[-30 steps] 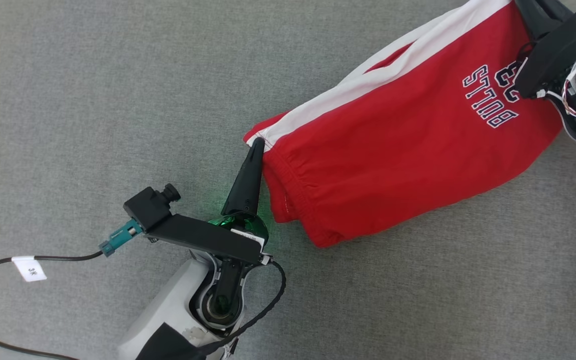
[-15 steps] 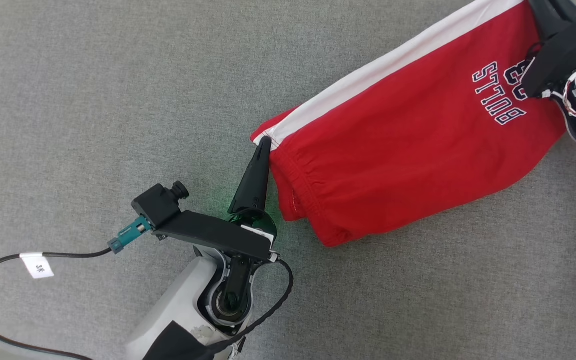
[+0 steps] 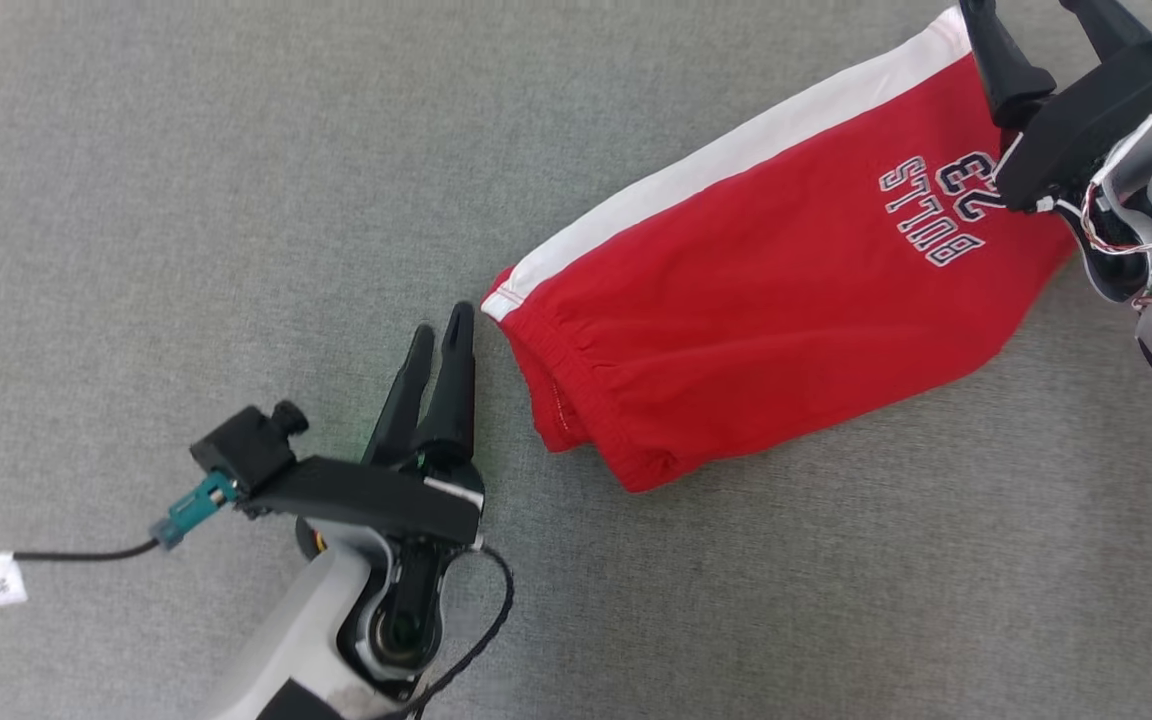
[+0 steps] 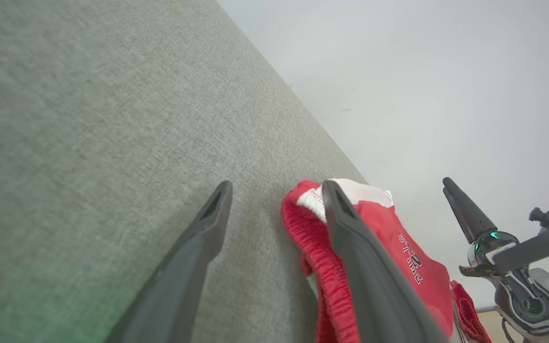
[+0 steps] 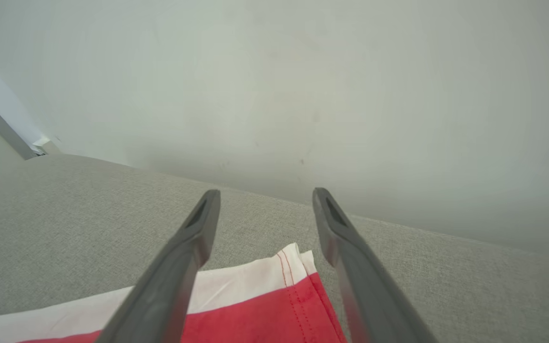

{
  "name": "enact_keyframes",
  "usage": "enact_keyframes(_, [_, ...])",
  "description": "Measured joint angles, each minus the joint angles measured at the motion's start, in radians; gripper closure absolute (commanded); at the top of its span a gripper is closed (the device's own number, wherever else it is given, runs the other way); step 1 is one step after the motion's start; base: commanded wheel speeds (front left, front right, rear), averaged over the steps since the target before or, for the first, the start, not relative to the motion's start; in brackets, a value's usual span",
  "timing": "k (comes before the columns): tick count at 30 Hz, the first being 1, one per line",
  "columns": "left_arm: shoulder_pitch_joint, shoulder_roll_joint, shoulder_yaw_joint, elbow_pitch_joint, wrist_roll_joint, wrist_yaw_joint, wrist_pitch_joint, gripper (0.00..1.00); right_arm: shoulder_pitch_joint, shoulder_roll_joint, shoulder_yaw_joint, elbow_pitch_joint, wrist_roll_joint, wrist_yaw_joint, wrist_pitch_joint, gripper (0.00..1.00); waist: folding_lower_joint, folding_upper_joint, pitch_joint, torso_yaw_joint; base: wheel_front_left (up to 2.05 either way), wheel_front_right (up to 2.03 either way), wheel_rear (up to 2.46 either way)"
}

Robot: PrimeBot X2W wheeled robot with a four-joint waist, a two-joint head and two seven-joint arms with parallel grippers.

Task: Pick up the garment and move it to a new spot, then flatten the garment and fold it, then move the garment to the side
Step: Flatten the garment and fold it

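Red cotton jersey shorts (image 3: 766,330), white side stripe (image 3: 736,160), navy lettering, lie flat on grey woven upholstery (image 3: 186,200). Light, limp, not slippery; will sag wherever unsupported. Best holds: gathered elastic waistband (image 3: 576,370), hemmed leg corner, pinching all layers. Left gripper (image 3: 439,330) just beside waistband end of shorts, fingers spread, empty. Right gripper (image 5: 266,195) over leg-hem corner of shorts, fingers spread, probably clear of cloth.
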Motion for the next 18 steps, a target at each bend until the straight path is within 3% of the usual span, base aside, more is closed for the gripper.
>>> enact_keyframes(7, [0.094,0.041,0.035,-0.051,0.113,0.048,0.002,0.0,0.112,0.0,-0.137,-0.08,-0.073,0.0,-0.002,0.0,0.0001,0.0,-0.052,-0.025,0.0,0.0,0.0])
enact_keyframes(18, [0.26,0.101,0.049,-0.218,0.479,0.114,0.003,0.0,0.344,0.042,-0.334,-0.142,-0.141,0.0,-0.002,0.0,-0.0002,-0.0001,-0.158,-0.051,0.0,0.0,0.0])
